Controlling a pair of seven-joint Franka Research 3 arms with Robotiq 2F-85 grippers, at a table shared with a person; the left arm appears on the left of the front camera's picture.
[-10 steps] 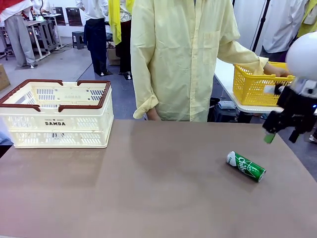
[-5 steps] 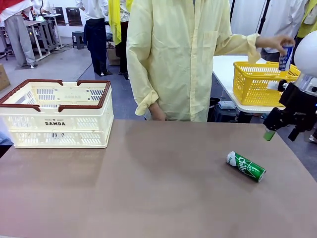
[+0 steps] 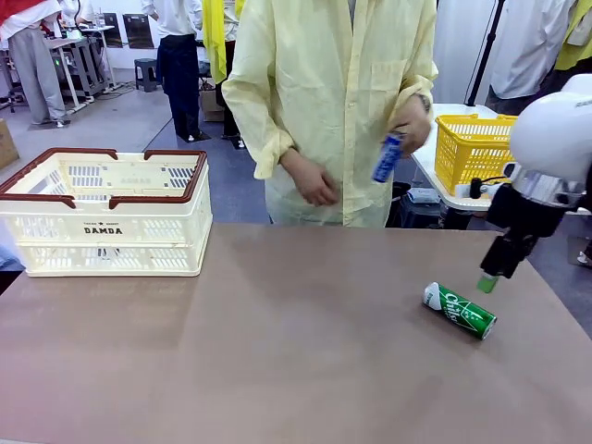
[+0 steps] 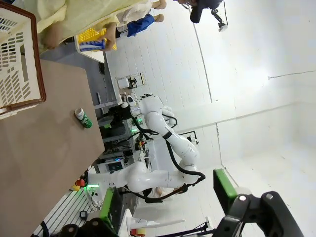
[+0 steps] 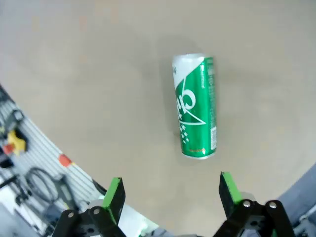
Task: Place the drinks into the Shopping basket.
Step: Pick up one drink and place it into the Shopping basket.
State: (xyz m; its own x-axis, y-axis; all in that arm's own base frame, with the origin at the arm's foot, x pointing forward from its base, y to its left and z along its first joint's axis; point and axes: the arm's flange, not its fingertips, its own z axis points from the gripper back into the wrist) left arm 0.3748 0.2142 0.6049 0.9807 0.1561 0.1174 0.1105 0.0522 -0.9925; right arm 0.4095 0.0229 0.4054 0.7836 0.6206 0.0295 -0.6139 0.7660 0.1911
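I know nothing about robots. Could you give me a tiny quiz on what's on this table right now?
1. True or false: the green can stands upright on the table.
2. What holds the blue can? A. the person's hand. B. the right arm's jaws. C. nothing, it lies on the table.
3. Fill in: the right arm's jaws, hanging by the green can, are ____ (open or shut).

Key: 1 false, it lies on its side; 2 A; 3 open.
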